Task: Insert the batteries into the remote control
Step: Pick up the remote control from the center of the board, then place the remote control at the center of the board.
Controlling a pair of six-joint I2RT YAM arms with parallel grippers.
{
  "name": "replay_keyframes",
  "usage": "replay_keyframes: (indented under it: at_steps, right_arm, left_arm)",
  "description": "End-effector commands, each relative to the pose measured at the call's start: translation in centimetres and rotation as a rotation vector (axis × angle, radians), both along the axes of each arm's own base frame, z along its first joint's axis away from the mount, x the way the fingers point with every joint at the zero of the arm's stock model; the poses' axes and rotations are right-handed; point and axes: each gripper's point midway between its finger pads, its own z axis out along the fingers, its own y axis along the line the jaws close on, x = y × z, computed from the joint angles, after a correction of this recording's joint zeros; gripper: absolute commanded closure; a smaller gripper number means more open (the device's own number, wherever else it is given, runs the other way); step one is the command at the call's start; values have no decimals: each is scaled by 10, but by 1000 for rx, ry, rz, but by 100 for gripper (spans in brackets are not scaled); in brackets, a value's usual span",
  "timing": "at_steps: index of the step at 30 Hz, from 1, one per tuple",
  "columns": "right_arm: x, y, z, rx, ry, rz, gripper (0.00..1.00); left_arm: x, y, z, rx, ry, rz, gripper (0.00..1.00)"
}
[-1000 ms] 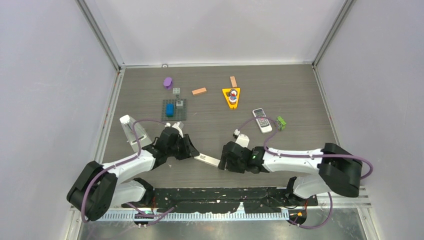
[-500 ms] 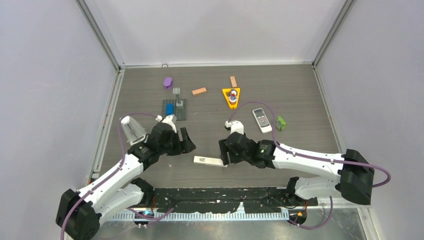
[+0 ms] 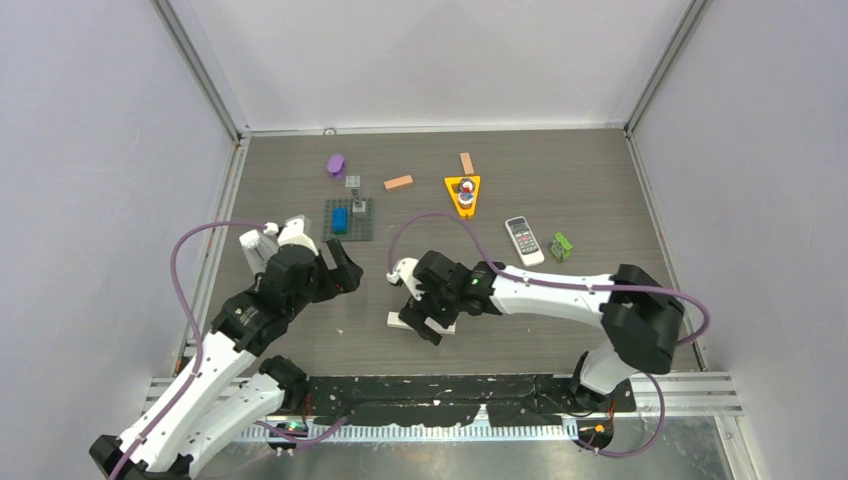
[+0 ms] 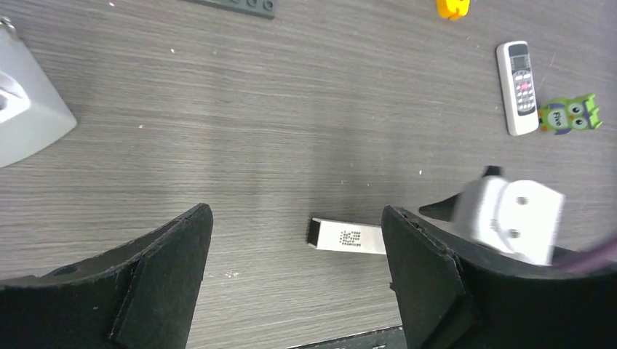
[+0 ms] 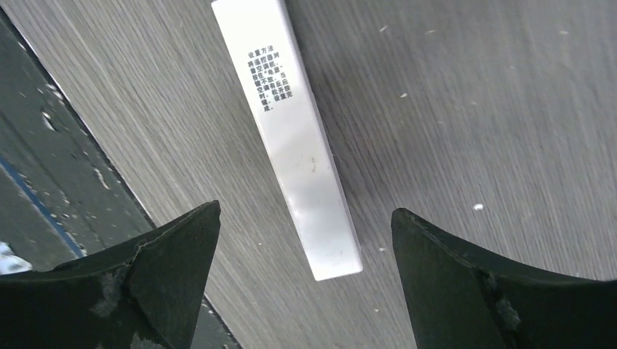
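**Both jaws released, white remote free on the worktop**

Read the worktop (image 3: pixel 580 180) from above as a clock, with 12 at the far edge. At 9 o'clock sits a grey wedge (image 3: pixel 258 250). Just to its right, near 8 o'clock, the left gripper (image 4: pixel 295 217) hangs over bare worktop. Its jaws are spread wide with nothing between them. Beyond it, toward 10 and 11 o'clock, are a purple piece (image 3: pixel 336 164) and a dark baseplate (image 3: pixel 362 230) carrying a blue block (image 3: pixel 340 217). 2 orange blocks (image 3: pixel 398 182) lie near 12 o'clock, apart from each other. A yellow tray (image 3: pixel 463 208), triangular, sits just right of 12. The coloured bits in it are too small to identify.

The white remote (image 5: pixel 295 138) lies flat near 6 o'clock, printed side up, and 1 end looks dark in the left wrist view. The right gripper (image 5: pixel 305 214) is over it, jaws released and straddling it. Worktop shows between each finger and the remote's long edges, so nothing is gripped.

At 3 o'clock a keyed remote (image 3: pixel 523 240) lies face up, with a green owl (image 3: pixel 563 245) just beside it on the right.
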Motion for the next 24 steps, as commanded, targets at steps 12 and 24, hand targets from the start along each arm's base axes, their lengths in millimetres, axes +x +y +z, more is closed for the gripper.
replay_keyframes:
  at_steps: [12,24]
  right_arm:
    - [18,-6,-27,-130,38,99,55]
    - [128,-106,2,-38,-100,-586,70]
  left_arm:
    - [-7,27,61,37,-150,36,11]
    - [-4,14,67,31,-159,-32,11]
